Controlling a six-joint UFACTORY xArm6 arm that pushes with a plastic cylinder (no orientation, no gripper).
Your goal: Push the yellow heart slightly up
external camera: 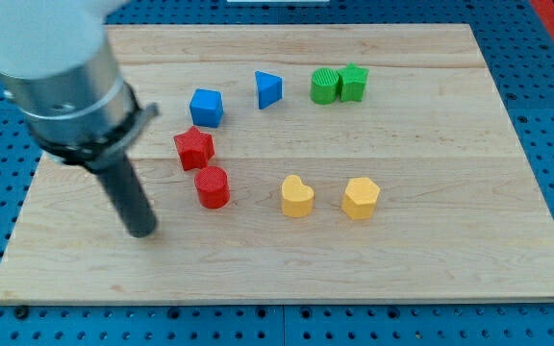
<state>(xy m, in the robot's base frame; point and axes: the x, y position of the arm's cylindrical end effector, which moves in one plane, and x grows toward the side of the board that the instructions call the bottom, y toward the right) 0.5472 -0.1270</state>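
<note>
While my tip (pixel 143 233) rests on the wooden surface (pixel 450 259) well left of the yellow heart (pixel 297 196), touching no block and with no jaws to spread, the push looks unstarted: I must get below it first.

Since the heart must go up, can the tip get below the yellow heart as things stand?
Probably yes. My tip sits at the view's left, lower than the red cylinder, and the board between it and the spot beneath the yellow heart shows no blocks. The yellow hexagon lies farther right, out of that path.
</note>
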